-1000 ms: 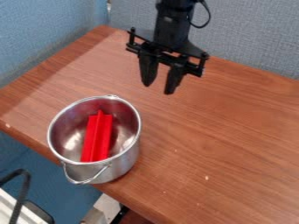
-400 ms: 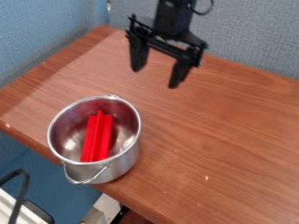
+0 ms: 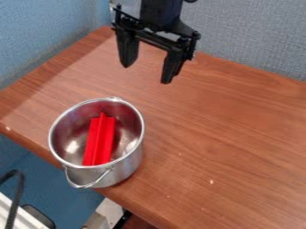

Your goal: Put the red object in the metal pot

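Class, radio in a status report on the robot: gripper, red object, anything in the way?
Gripper open, above table. Red object inside metal pot. Nothing visible blocking pot's mouth.

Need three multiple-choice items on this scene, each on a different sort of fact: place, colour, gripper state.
1. Where is the grooved block?
A) on the bare table
B) inside the metal pot
C) between the gripper's fingers

2. What colour is the block?
A) green
B) yellow
C) red

3. How does the gripper stand?
A) open, holding nothing
B) shut on the block
C) shut on the pot's rim

Key:
1 B: the block lies within the walls of the metal pot.
2 C: its whole visible surface is bright red.
3 A: the gripper has its fingers spread, with only tabletop showing between them.
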